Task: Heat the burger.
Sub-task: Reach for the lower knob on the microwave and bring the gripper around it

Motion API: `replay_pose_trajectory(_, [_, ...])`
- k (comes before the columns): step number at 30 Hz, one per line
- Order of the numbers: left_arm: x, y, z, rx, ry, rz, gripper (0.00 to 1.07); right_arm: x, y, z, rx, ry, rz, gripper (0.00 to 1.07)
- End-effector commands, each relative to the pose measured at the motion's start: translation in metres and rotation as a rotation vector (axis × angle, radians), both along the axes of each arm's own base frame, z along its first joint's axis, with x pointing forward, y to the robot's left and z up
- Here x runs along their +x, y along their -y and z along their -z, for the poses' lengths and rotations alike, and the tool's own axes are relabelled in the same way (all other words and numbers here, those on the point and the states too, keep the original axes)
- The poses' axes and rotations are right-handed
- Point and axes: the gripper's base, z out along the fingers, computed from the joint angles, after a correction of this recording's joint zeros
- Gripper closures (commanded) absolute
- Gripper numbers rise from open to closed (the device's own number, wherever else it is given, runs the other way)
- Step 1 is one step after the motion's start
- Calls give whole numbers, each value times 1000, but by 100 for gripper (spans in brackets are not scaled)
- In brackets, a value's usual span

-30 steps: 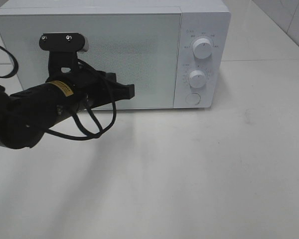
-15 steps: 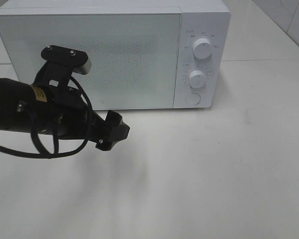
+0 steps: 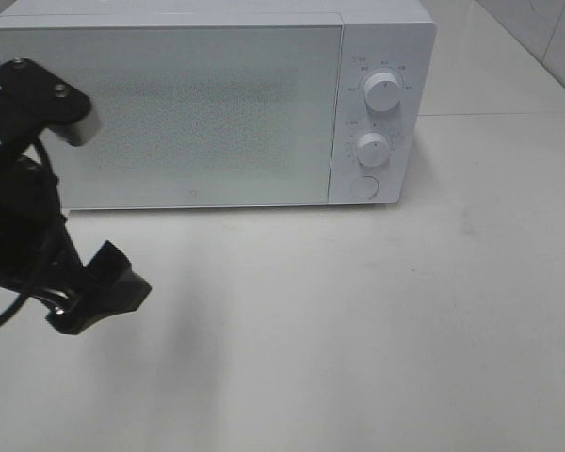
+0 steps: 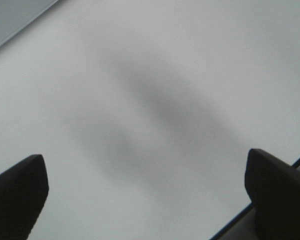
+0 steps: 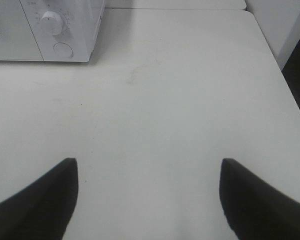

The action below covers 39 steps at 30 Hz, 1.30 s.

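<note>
The burger is out of view in every frame. The white microwave stands at the back of the table with its door shut. My left gripper hangs low over the table in front of the microwave's left end. In the left wrist view the left gripper is open, with only bare tabletop between its dark fingertips. My right gripper is open too, over the table to the right and well in front of the microwave, holding nothing. It does not show in the exterior high view.
Two white dials and a round button sit on the microwave's right panel. The white table stretches in front and to the right. Its right edge drops off near a dark gap.
My left arm has pulled away from the microwave door, swinging down and to the left toward the table's front. Its gripper has gone from shut to open.
</note>
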Motion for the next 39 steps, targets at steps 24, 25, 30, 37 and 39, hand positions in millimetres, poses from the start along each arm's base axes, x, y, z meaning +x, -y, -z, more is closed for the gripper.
replay_pose_trajectory(24, [-67, -140, -58, 14, -142, -733, 6, -4, 0, 1, 3, 25, 6, 32])
replay_pose_trajectory(25, [-71, -140, -60, 7, -129, -733, 6, -4, 0, 1, 3, 25, 6, 32])
replay_pose_trajectory(30, [-97, -142, -71, -50, -29, -731, 6, -4, 0, 1, 3, 25, 6, 32])
replay_pose_trajectory(37, [-128, -143, -61, -120, 72, -722, 6, -4, 0, 1, 3, 25, 6, 32])
replay_pose_trajectory(39, [-131, -143, -57, -126, 85, -720, 6, -4, 0, 1, 3, 25, 6, 32])
